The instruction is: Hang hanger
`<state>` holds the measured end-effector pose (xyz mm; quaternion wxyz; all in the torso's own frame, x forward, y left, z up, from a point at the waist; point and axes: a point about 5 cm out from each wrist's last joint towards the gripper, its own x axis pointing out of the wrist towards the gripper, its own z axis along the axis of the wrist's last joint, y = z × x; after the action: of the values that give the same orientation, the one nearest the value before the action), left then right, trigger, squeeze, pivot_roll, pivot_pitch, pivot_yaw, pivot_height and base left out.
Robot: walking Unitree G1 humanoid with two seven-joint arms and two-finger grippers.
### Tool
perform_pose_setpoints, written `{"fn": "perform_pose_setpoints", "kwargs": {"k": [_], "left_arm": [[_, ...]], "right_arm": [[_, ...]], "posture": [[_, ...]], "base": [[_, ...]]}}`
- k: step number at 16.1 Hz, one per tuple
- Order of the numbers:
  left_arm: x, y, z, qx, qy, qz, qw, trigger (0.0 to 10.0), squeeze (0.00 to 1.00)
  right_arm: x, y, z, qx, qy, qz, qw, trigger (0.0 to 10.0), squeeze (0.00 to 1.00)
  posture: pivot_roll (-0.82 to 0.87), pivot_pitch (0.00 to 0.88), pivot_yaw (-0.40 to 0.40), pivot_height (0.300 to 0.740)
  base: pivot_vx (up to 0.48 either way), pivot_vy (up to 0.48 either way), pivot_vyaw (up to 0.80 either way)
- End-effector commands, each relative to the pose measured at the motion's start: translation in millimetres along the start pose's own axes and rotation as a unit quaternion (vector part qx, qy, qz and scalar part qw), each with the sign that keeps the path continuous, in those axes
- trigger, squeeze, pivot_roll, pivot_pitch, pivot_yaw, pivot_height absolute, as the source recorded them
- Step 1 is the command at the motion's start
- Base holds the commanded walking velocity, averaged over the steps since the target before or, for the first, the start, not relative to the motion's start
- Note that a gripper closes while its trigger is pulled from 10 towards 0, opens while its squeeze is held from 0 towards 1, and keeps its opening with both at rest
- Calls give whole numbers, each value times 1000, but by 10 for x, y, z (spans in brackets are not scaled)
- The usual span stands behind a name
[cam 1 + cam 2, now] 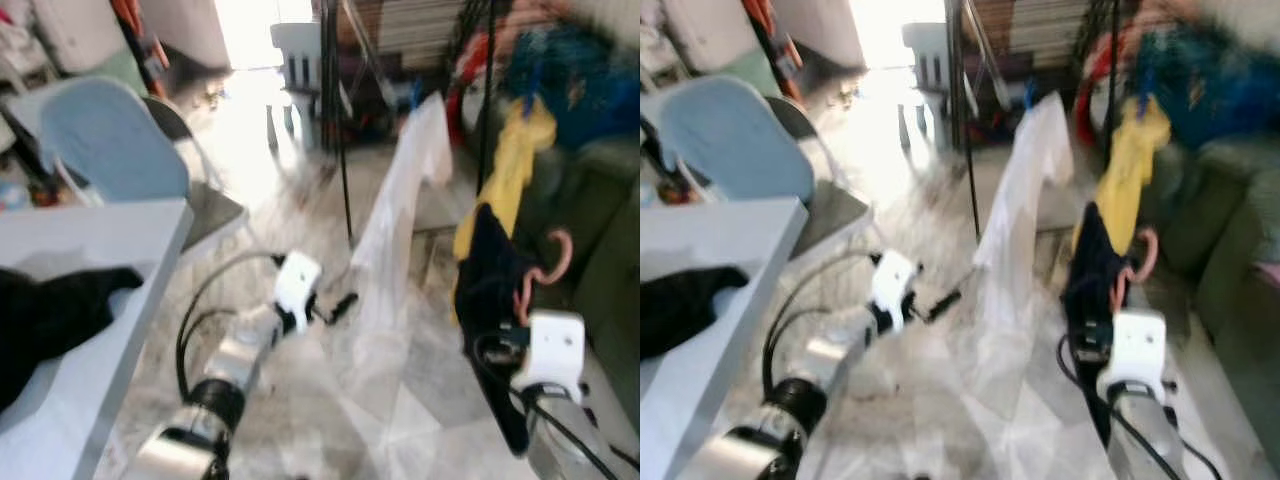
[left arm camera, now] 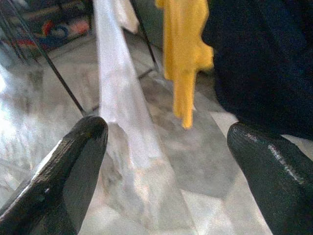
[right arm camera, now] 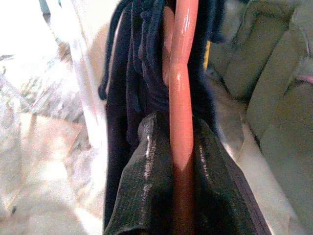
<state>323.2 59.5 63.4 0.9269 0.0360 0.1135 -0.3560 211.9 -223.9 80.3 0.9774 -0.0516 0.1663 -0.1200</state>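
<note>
In the left eye view, the right tool [image 1: 520, 300] holds up a pink hanger [image 1: 545, 268] with a dark garment [image 1: 490, 290] on it, its hook still short of the drying rack [image 1: 340, 150], where a yellow cloth [image 1: 510, 165] and a white cloth [image 1: 400, 200] already hang. The left tool [image 1: 335, 308] is low over the floor, beside the desk [image 1: 100, 300].

In the left wrist view, its two fingers [image 2: 63, 166] stand wide apart with nothing between them.

In the right wrist view, the fingers [image 3: 146, 181] are closed on the hanger's stem.
</note>
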Motion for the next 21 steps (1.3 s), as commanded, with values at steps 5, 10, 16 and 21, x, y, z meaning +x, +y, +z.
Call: {"fn": "perform_pose_setpoints", "kwargs": {"k": [5, 10, 16, 21], "left_arm": [[43, 52, 99, 3, -10, 22, 1000, 10000, 0], [53, 21, 120, -11, -21, 3, 1000, 10000, 0], [48, -22, 130, -29, -40, -15, 999, 10000, 0], [65, -14, 151, -29, -44, 3, 999, 10000, 0]], "right_arm": [[35, 126, 139, -18, -22, 22, 999, 10000, 0], [30, 199, 136, -34, -18, 36, 999, 10000, 0], [31, 251, 112, -31, -12, 41, 999, 10000, 0], [12, 264, 161, -20, -36, 59, 997, 10000, 0]], "posture": [[-109, 0, 95, 740], [-111, 0, 100, 740], [-115, 0, 101, 740], [-113, 0, 89, 740]], "base": [[-319, 0, -661], [0, 0, -783], [0, 0, -104], [0, 0, 0]]}}
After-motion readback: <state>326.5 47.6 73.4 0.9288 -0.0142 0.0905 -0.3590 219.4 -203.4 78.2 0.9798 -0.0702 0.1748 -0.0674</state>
